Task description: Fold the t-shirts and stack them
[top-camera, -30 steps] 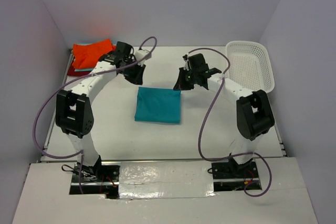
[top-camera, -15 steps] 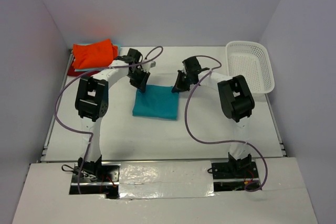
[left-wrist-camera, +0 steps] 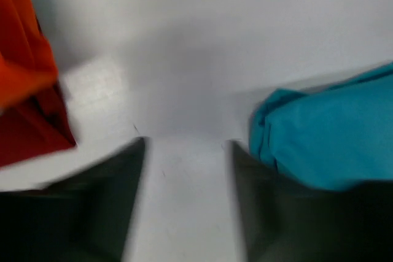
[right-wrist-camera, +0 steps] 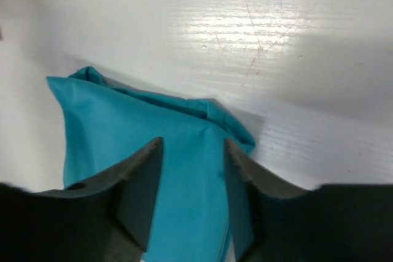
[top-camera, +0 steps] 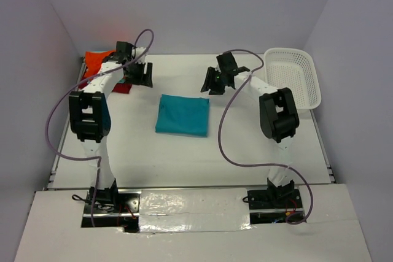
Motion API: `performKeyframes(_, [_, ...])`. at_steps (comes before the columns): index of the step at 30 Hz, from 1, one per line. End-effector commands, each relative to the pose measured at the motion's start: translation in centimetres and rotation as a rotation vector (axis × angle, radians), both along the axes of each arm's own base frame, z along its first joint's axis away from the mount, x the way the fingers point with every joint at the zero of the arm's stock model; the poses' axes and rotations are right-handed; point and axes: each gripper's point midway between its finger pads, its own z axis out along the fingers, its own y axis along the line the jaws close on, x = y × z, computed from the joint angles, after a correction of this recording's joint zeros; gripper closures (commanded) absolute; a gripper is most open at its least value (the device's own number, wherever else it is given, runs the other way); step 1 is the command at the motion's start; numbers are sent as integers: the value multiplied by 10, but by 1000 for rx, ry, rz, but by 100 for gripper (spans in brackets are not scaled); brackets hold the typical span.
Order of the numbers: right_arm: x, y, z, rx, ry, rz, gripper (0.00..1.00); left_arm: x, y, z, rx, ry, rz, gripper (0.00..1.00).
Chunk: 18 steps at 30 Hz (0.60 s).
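A teal-blue t-shirt lies folded in a flat rectangle at the middle of the table. At the far left corner a bright orange t-shirt sits on a dark red one. My left gripper hangs between that pile and the teal shirt; its wrist view shows the jaws apart over bare table, with the orange and dark red cloth to its left and the teal shirt to its right. My right gripper is open just above the teal shirt's far right corner, with nothing in it.
A white mesh basket stands at the far right of the table. Purple cables loop from both arms above the tabletop. Grey walls close in the back and both sides.
Both grippers have opened and drawn back from the teal shirt's far edge. The left arm has swung left towards the orange and red pile. The teal shirt now lies flat.
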Motion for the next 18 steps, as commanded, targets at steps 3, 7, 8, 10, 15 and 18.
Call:
performKeyframes(3, [-30,-29,60,-50,-65,-69,40,-79,-46,11,-215,110,-104,1])
performKeyframes(7, [-70,-16,29,-31,33,5,38,-98,-55,-6,-225,118,-112,1])
performKeyframes(8, [-80,-16,15,-35,69,15,39,-100,-56,-8,-233,122,-111,1])
performKeyframes(10, [-87,-8,2,-2,104,26,40,-105,-62,-12,-277,141,-104,0])
performKeyframes(15, [-110,0,-33,50,197,19,41,-113,-85,-25,-327,178,-135,1])
performKeyframes(18, [-114,0,-44,45,222,21,42,-119,-76,-53,-243,246,-79,0])
